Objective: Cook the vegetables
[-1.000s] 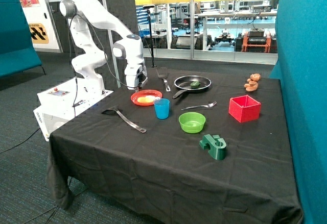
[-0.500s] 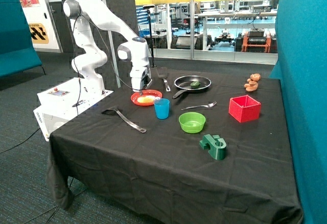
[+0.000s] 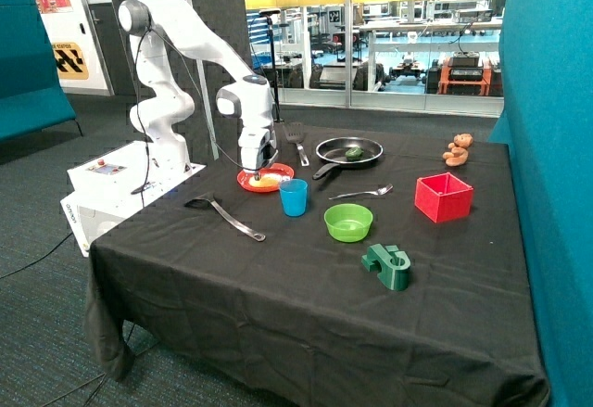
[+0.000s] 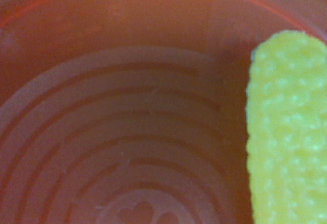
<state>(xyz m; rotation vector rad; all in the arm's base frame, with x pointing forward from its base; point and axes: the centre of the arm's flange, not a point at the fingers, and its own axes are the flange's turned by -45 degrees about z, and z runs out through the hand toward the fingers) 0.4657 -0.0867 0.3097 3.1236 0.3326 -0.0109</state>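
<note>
The end effector [image 3: 258, 171] hangs low over the orange plate [image 3: 246, 183], right above the yellow piece [image 3: 267, 181] that lies on it; whether its fingers are spread or closed, and whether they touch the piece, cannot be told. In the wrist view the plate [image 4: 122, 132] fills the picture with its raised rings, and the bumpy yellow piece [image 4: 286, 132] lies along one side of it.

The green piece [image 3: 354, 153] sits inside the black pan [image 3: 371, 158], which stands at about 2 o'clock from the plate. So one vegetable is in the pan and the other is on the plate.

Between plate and pan lies a black turner [image 3: 296, 138]. A blue cup [image 3: 294, 197] stands just beside the plate at its 5 o'clock. A green bowl [image 3: 348, 222] is at the cup's 4 o'clock, and a fork [image 3: 363, 191] lies near the pan's handle. A ladle [image 3: 222, 214] lies at 7 o'clock from the plate. A red box [image 3: 443, 197], a green block [image 3: 386, 266] and a brown bear [image 3: 456, 149] are well apart from the arm, all on the black-draped surface [image 3: 278, 296].
</note>
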